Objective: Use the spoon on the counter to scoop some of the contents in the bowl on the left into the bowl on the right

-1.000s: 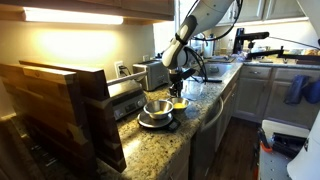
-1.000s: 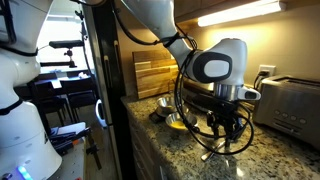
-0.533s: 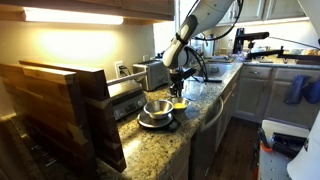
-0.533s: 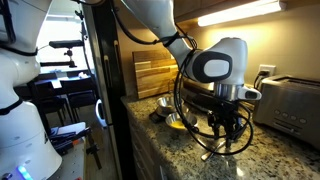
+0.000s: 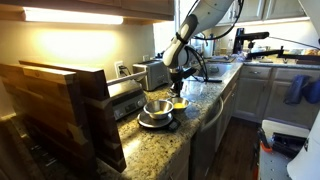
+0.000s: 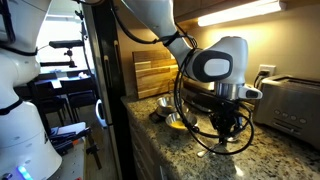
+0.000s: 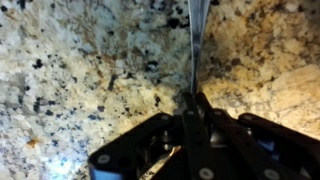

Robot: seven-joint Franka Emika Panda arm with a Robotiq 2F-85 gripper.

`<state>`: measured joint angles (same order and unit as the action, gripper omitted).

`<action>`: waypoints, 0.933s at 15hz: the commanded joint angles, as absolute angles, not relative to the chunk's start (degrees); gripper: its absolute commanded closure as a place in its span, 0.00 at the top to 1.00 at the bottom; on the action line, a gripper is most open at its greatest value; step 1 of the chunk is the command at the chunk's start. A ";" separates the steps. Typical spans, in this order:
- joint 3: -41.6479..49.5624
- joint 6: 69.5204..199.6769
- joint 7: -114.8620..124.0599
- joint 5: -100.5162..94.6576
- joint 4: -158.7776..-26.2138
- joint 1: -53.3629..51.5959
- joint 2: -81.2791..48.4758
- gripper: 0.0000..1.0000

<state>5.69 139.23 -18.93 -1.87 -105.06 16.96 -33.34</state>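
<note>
On the speckled granite counter (image 7: 70,70), the two steel bowls sit near the gripper (image 7: 193,102). Its jaws are clenched on the spoon (image 7: 195,40), whose thin handle runs straight out ahead of them, flat on the stone. The pinch looks narrow, so I would lift straight up and keep the handle level lest it pivot, then carry it toward the bowls.

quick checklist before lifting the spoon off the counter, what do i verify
1. Jaws shut on the spoon handle: ok.
2. Handle centred between the jaws: ok.
3. Both metal bowls upright on the counter: ok.
4. Contents in either bowl: cannot tell.
5. Spoon's scoop end facing up: cannot tell.
</note>
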 commanded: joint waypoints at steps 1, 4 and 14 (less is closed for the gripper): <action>6.77 141.37 -17.03 -2.95 -109.09 16.17 -30.66 0.07; 6.28 140.38 -18.25 -2.54 -109.14 16.65 -30.14 0.07; 3.90 137.70 -24.74 0.60 -115.23 17.84 -18.95 0.07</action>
<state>4.95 138.99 -21.63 -1.03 -109.30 17.12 -26.17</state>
